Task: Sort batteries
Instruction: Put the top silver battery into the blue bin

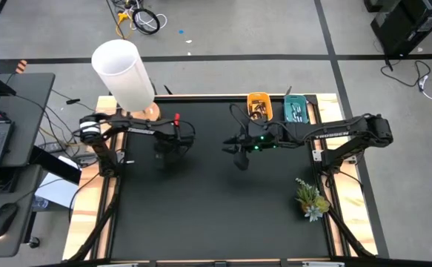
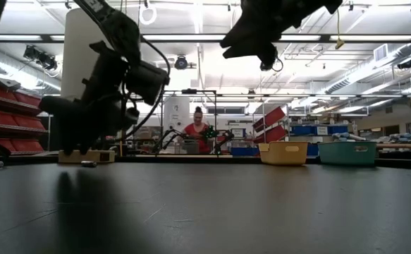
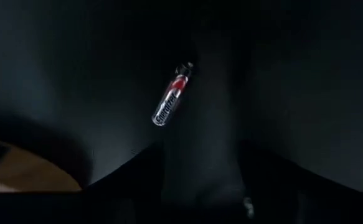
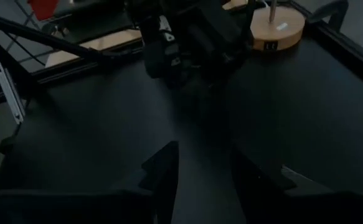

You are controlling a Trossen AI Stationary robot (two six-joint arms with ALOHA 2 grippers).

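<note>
Silver-red battery [image 3: 171, 97] alone on black mat [image 1: 201, 215]; left gripper [image 1: 165, 152] state unclear; right gripper [image 4: 201, 171] spread.

Black table [image 1: 201, 215] with battery [image 3: 172, 94], yellow tray [image 1: 259, 106], teal tray [image 1: 297, 110], plant [image 1: 311, 199].

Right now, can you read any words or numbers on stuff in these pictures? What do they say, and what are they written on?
"Energizer": on the silver, red and black battery lying on the black table, left wrist view; the letters are small, so this reading is likely, not certain.
Small dark mark on the round wooden base: too blurred to read.
Yellow tray and teal tray: no readable text.
</note>
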